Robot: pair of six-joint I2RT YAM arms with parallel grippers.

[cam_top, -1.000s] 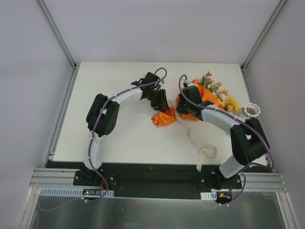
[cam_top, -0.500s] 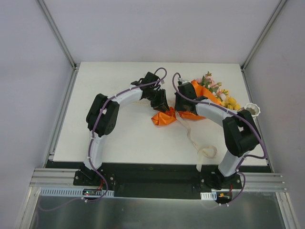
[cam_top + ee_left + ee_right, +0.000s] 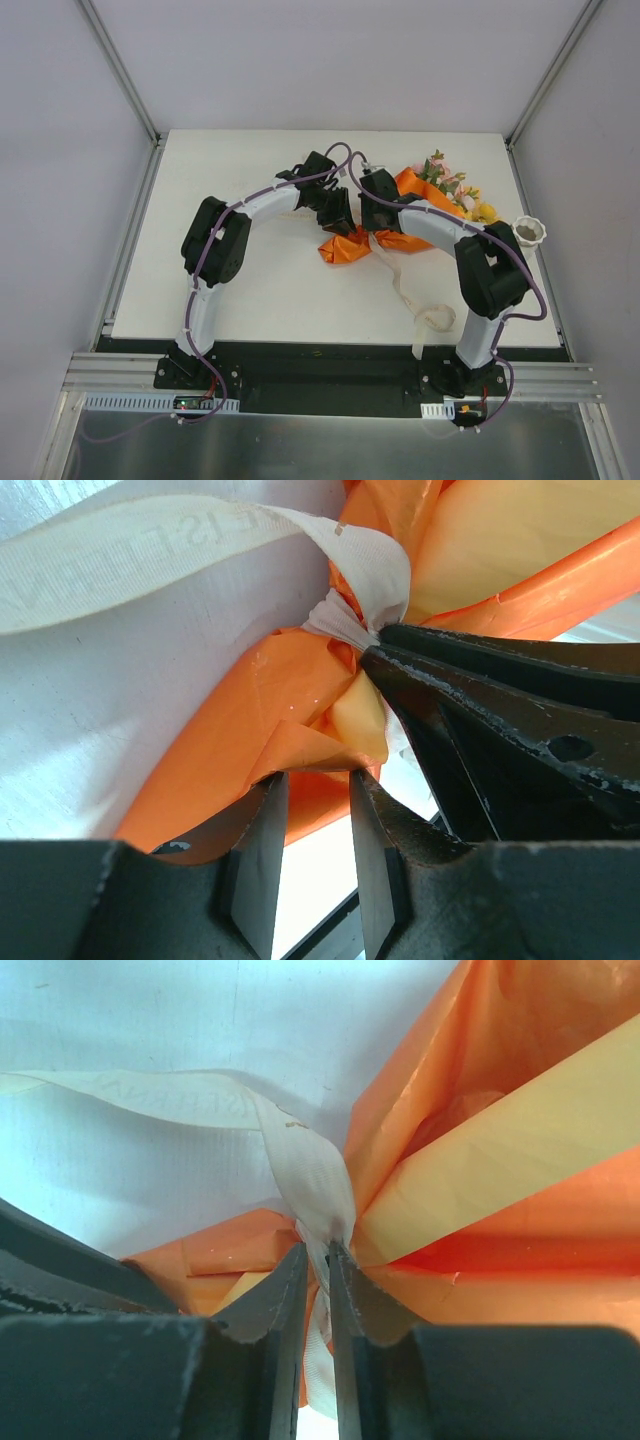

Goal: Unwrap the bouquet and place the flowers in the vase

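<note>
1. Orange paper (image 3: 250, 730) of the bouquet (image 3: 412, 185), which lies mid-surface (image 3: 260, 280) with its flowers (image 3: 447, 182) toward the vase (image 3: 528, 232), is pinched at its twisted tail by the left gripper (image 3: 313, 785).
2. Right gripper (image 3: 316, 1252), narrow, reaches for the ribbon (image 3: 310, 1185) at the knot.
3. Pull the ribbon slowly while the left one holds firm.

- left arm (image 3: 215, 242): is showing white tube links between bulky black joint housings, with a purple cable running along it.
- right arm (image 3: 490, 278): is showing the same white-and-black build and purple cable.
- fingers (image 3: 262, 1305): are showing matte black, with scuffed edges.
</note>
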